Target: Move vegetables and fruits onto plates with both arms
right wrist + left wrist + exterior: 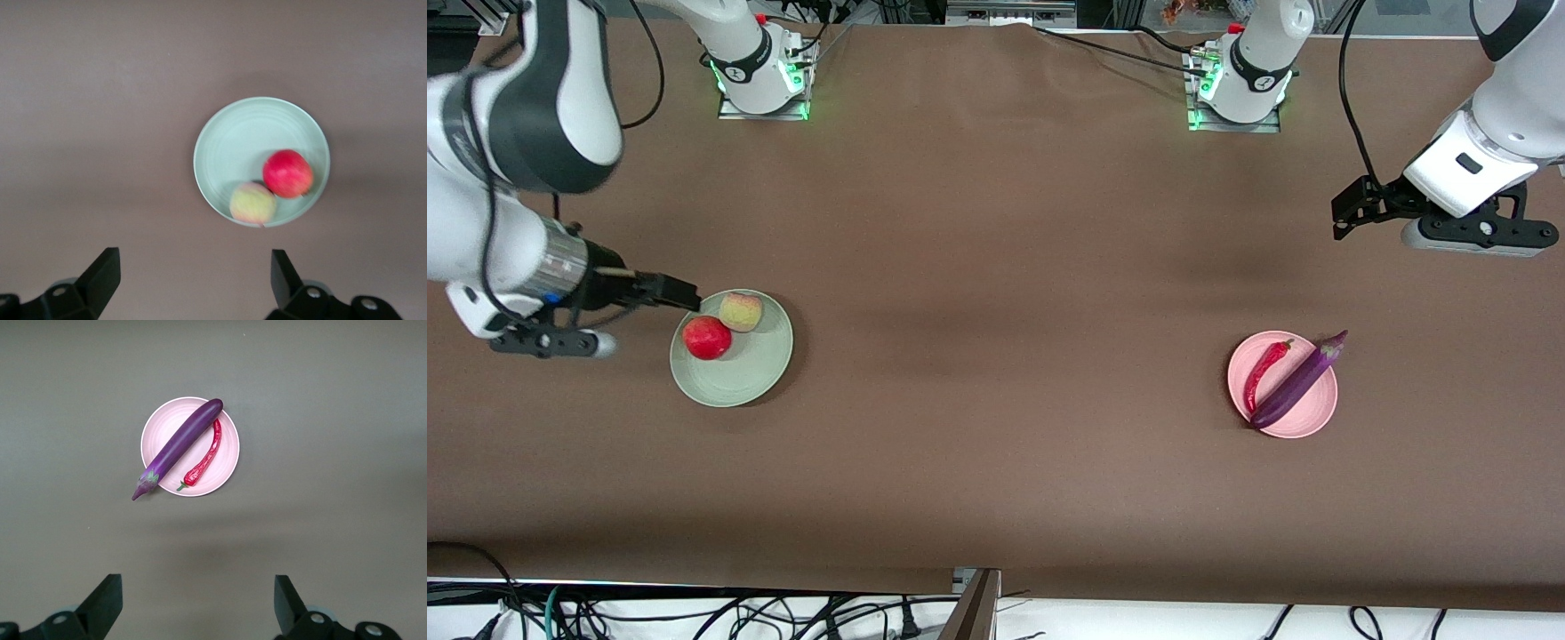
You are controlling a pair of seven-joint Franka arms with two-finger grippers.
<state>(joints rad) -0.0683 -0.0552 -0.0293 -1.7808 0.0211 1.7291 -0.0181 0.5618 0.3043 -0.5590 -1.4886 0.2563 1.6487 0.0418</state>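
Observation:
A long purple eggplant (1303, 378) (183, 443) and a red chili (1266, 369) (205, 457) lie side by side on the pale pink plate (1303, 425) (167, 427); the eggplant's cap sticks out past the rim. A round red fruit (706, 338) (287, 173) and a peach (741, 312) (253, 203) sit touching on the pale green plate (738, 378) (240, 137). My left gripper (1476, 236) (197, 587) hangs high over bare table near the pink plate, open and holding nothing. My right gripper (547, 342) (195, 261) hovers over bare table beside the green plate, also open and holding nothing.
Brown cloth covers the table (996, 267). The two arm bases (760, 80) (1240, 89) stand along the edge farthest from the front camera. Cables (694, 613) and a dark bracket (974, 604) lie at the nearest edge.

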